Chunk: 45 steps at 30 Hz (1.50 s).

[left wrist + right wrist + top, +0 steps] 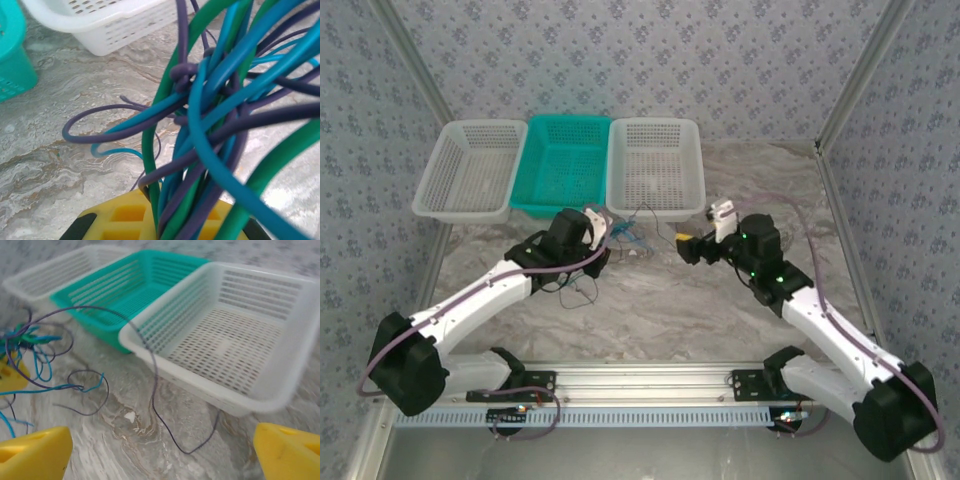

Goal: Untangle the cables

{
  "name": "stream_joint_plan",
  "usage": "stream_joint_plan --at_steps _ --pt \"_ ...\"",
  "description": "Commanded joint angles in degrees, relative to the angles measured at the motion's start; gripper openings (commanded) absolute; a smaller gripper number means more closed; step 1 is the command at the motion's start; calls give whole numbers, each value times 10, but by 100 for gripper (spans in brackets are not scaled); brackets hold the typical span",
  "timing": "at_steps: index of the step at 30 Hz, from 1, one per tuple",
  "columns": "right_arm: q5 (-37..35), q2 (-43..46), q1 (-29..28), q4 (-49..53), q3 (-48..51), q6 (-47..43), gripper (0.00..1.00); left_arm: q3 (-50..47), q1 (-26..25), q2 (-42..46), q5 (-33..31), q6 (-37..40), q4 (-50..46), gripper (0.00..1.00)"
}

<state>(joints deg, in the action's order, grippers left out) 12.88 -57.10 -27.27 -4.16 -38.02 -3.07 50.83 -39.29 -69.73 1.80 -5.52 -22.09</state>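
Pinching the cables (197, 125), left gripper (160, 225) closed on them, right gripper (160, 450) wide, nearby.

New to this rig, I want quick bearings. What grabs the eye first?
A knot of blue, green and purple cables clamped in the left gripper, mid-table. At the far edge, a teal basket sits between white baskets. The right gripper stands open by a loose purple cable.

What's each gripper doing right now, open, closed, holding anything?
Left gripper: jaws closed on the tangled bundle of thin blue, green and purple cables.
Right gripper: jaws open, holding nothing.
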Motion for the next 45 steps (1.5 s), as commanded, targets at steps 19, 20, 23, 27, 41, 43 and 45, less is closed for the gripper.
stream_joint_plan --at_steps 19,20,23,27,41,43,45 --pt "140 -248 -42 -203 -128 -258 20 76 -70 1 -74 58 -89 0" --pt "142 -249 -40 -212 -125 -237 3 72 -70 5 -102 49 -83 0" --pt "111 -242 -28 -219 -126 -124 0 57 -69 20 -183 10 -71 0" --pt "28 -223 20 -215 -120 136 0 37 -68 38 -249 -28 -64 0" --pt "-78 -155 191 -283 33 586 0 -12 23 94 -241 -123 -63 0" --pt "-92 -144 202 -263 42 594 0 -20 44 106 -226 -133 -64 0" --pt "-117 -128 216 -234 50 595 0 -26 58 117 -224 -137 -67 0"
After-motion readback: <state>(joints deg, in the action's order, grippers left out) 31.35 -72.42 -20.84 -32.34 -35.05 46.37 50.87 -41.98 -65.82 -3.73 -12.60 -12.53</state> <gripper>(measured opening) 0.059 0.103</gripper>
